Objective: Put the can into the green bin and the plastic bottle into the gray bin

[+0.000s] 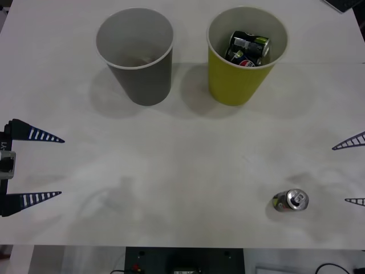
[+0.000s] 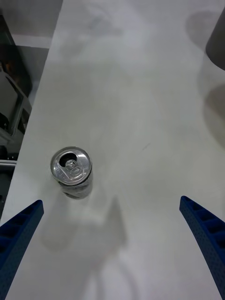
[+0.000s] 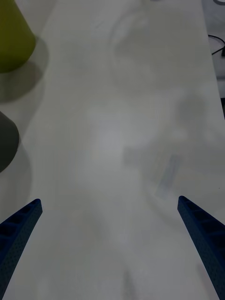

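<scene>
Can point(image 1: 291, 200): stands upright on the table point(image 1: 182, 171), silver top and pull tab up, well short of the green bin point(image 1: 242, 54) and on the near right side of the surface. Not yet gripped, not yet binned; this half of the task judged as still to do.

Right gripper point(image 1: 351, 171): sits just beside the can toward the table's right edge, fingers spread wide, grasping nothing. Seen from the right wrist, can point(image 2: 71, 171) lies ahead of the blue fingers point(image 2: 206, 234), offset toward one of them rather than centred in the gap. Next move judged as: centre on the can, descend, close, carry to the green bin.

Green bin: stands at the far side of the table, well apart from the can. Already holds two other cans point(image 1: 247, 48), dark with lime green and red-blue markings.

Gray bin point(image 1: 137, 54): stands just beside the green bin, on its left. Interior looks bare apart from a faint mark at the bottom. No plastic bottle identifiable anywhere on the table, so the bottle half cannot be judged.

Left gripper point(image 1: 34, 166): waits far to the left of the can, fingers apart, released, nothing held.
</scene>
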`<state>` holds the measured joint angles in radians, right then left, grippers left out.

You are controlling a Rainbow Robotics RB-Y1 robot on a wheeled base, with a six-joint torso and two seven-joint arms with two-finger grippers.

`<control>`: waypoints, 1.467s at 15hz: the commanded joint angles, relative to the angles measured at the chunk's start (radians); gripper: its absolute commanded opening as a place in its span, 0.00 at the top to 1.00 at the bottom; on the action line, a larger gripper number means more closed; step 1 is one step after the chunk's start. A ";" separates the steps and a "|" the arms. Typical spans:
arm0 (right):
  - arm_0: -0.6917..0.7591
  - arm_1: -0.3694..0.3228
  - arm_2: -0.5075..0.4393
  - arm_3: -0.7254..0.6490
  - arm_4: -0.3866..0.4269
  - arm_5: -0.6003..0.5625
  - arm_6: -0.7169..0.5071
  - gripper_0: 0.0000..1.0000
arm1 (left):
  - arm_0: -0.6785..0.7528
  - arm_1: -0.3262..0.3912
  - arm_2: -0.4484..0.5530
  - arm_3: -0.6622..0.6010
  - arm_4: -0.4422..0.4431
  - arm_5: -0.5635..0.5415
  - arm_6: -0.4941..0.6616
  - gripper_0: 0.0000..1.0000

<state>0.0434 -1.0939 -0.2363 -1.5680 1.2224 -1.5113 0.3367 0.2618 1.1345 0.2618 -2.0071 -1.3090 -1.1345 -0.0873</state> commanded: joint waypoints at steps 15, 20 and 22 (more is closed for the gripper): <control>-0.181 0.086 0.437 0.637 -0.371 -0.007 0.507 0.00 | 0.000 0.000 0.000 0.000 0.000 0.000 0.000 0.00; -0.186 0.144 0.437 0.711 -0.385 -0.032 0.527 0.00 | 0.000 0.000 0.000 0.000 0.000 0.000 0.000 0.00; -0.186 0.177 0.437 0.737 -0.393 -0.033 0.536 0.00 | 0.000 0.000 0.000 0.000 0.000 0.000 0.000 0.00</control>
<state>-0.1428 -0.9389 0.2011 -0.8488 0.8357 -1.5442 0.8666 0.2618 1.1345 0.2618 -2.0071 -1.3090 -1.1345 -0.0873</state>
